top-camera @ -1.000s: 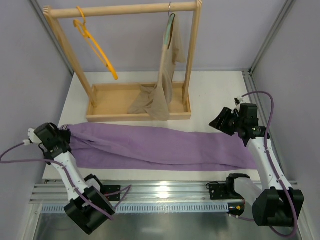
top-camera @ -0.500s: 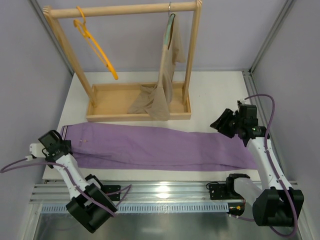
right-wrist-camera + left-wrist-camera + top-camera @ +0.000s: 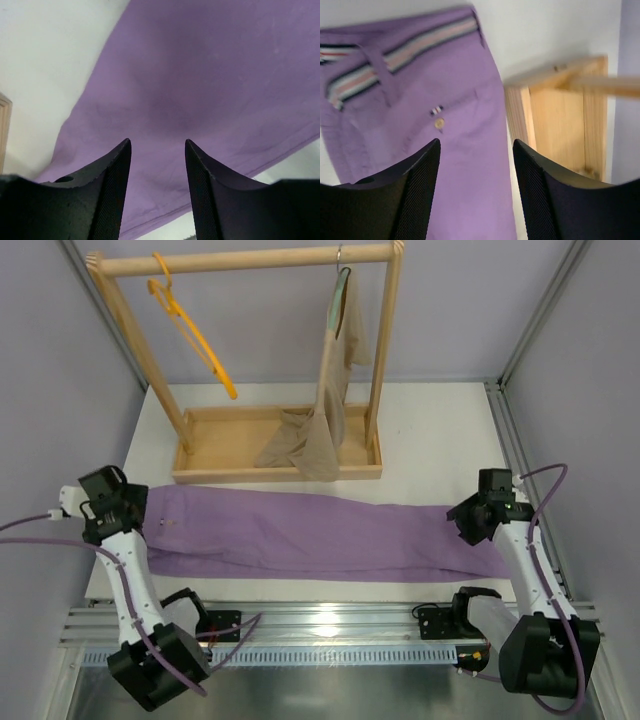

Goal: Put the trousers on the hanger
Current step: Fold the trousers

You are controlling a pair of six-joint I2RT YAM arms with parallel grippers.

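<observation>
Robotics lab test cell, not a home: plain grey-lilac panel walls [image 3: 60, 370] box in a white table [image 3: 440, 430], with bare aluminium frame posts [image 3: 545, 315] running up at 10 and 2 o'clock. A slotted aluminium rail [image 3: 330, 618] along 6 o'clock carries the bolted bases of the left arm [image 3: 130, 585] and right arm [image 3: 530, 570], with purple cables [image 3: 20, 527] looping off them. The only household-looking piece is a wooden rack [image 3: 250, 260] standing on the table at 12 o'clock.
</observation>
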